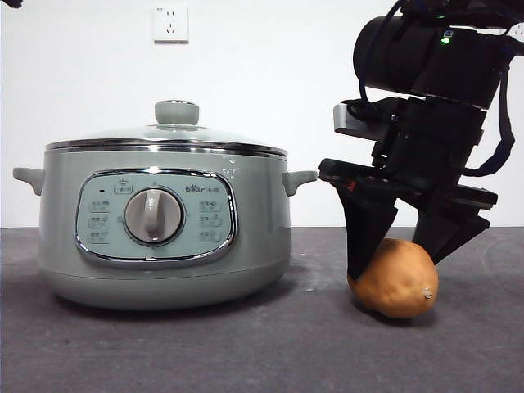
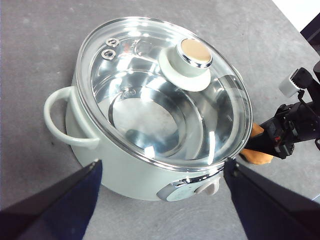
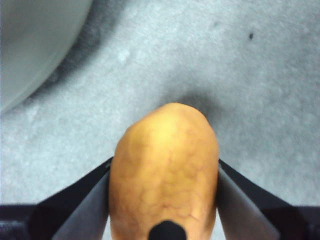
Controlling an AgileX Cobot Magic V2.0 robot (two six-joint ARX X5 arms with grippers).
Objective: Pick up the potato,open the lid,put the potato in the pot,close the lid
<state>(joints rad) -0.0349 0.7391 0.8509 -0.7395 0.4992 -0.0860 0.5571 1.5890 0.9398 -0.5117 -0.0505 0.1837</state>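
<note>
Partly hidden, the potato point(image 1: 397, 280) sits between the right gripper's point(image 1: 395, 258) fingers point(image 1: 363, 237).

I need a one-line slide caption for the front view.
Right gripper straddles the potato on the table beside the lidded pot.

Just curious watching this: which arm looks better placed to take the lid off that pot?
Probably the left. Its gripper hangs open off to one side of the pot, while the right gripper has its jaws against the potato on the table beside the pot.
</note>
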